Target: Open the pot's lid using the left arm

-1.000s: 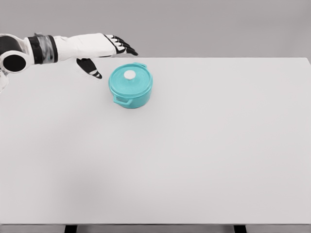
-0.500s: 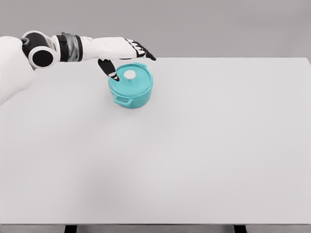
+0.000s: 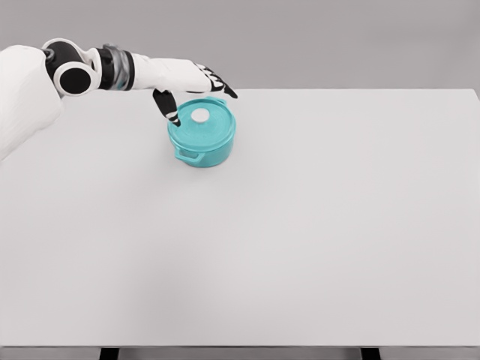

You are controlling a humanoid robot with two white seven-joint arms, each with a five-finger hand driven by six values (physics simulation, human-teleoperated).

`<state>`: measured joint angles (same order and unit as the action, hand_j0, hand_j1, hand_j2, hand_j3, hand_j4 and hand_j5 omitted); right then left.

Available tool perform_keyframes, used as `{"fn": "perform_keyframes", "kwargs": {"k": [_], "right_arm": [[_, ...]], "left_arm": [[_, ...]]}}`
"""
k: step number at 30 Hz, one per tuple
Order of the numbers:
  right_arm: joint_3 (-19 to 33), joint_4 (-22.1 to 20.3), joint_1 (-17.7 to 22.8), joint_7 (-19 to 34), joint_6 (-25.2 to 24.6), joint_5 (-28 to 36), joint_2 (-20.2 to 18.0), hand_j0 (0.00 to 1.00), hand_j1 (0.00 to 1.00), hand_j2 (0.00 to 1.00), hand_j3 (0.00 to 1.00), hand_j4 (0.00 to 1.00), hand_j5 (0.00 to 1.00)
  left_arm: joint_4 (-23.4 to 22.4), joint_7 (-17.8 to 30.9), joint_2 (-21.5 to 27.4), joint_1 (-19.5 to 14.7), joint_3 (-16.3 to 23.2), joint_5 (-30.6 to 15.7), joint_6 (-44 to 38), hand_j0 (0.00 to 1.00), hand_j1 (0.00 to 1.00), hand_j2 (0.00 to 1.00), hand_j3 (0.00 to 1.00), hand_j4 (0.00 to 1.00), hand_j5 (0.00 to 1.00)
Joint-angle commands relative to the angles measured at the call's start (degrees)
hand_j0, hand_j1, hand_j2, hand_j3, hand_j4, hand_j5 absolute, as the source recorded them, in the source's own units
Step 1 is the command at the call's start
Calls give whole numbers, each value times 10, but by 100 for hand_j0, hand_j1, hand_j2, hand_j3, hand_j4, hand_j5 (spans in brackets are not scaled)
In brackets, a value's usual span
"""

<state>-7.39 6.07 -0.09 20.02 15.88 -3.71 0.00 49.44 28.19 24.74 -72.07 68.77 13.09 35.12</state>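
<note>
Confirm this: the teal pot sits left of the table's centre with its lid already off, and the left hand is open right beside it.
Not quite. The head view shows the lid on the pot, white knob on top. The rest holds: the pot sits left of centre on the table, left hand open beside it.

Pale grey table (image 3: 315, 247) against a plain grey wall (image 3: 337, 37).

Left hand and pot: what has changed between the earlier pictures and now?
The left hand moved to the right, from beside the teal pot to its upper left rim, thumb pointing down near the white knob. It holds nothing; fingers remain open. The lid is still on, and the pot has not moved.
</note>
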Motion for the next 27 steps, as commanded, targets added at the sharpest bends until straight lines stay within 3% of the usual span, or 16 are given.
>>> {"fn": "perform_keyframes", "kwargs": {"k": [1, 8, 12, 22, 25, 27], "right_arm": [[0, 0, 1, 0, 0, -1, 0, 100, 100, 100, 100, 100, 100], [0, 0, 0, 0, 0, -1, 0, 100, 100, 100, 100, 100, 100], [0, 0, 1, 0, 0, 0, 0, 100, 100, 100, 100, 100, 100], [0, 0, 1, 0, 0, -1, 0, 100, 100, 100, 100, 100, 100], [0, 0, 1, 0, 0, -1, 0, 100, 100, 100, 100, 100, 100], [0, 0, 0, 0, 0, 0, 0, 100, 100, 100, 100, 100, 100]], "left_arm": [[-23, 2, -4, 0, 0, -1, -1, 100, 100, 100, 100, 100, 100], [-63, 3, -40, 3, 0, 4, -1, 100, 100, 100, 100, 100, 100], [-67, 3, -40, 4, 1, 4, -1, 84, 84, 84, 84, 84, 84], [-80, 3, -38, 8, 4, 7, -1, 75, 75, 75, 75, 75, 75], [-79, 2, -38, 8, 8, 4, -1, 58, 58, 58, 58, 58, 58], [-79, 2, -38, 8, 10, 4, -1, 54, 54, 54, 54, 54, 54]]}}
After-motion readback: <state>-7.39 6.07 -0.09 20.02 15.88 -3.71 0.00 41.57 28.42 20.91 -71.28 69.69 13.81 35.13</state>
